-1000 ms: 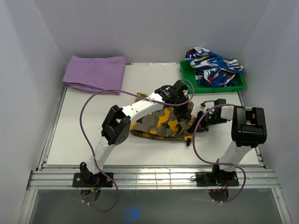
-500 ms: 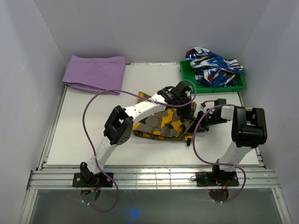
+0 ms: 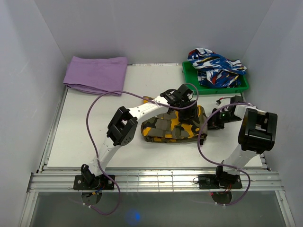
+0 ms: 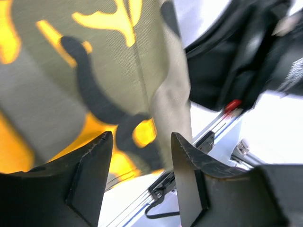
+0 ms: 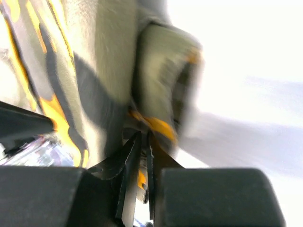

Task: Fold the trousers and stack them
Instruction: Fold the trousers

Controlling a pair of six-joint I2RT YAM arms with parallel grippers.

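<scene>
- The trousers lie as a compact folded bundle on the white surface, about the middle and a little toward my right arm.
- My left jaws are released. They hover spread just over the bundle's far right part, with camouflage cloth filling the left wrist view and nothing between the fingers.
- My right jaws are clenched on the bundle's right edge. In the right wrist view the fingers are almost together, with a sliver of orange cloth pinched between them and the rolled hem just ahead.
- I judge the step to be tidying or closing the last fold before the stack.
- To do it well, I should hold the right pinch firm so that the layers do not slide apart.
- The left jaws should come straight down and bite through every layer rather than only the top sheet.
- Both arms crowd the same corner, so I should move slowly to avoid knocking wrists or snagging the purple cable.
- The purple cloth at the far left looks like the likely stack spot. The patterned garment in the green bin stays out of this.
</scene>
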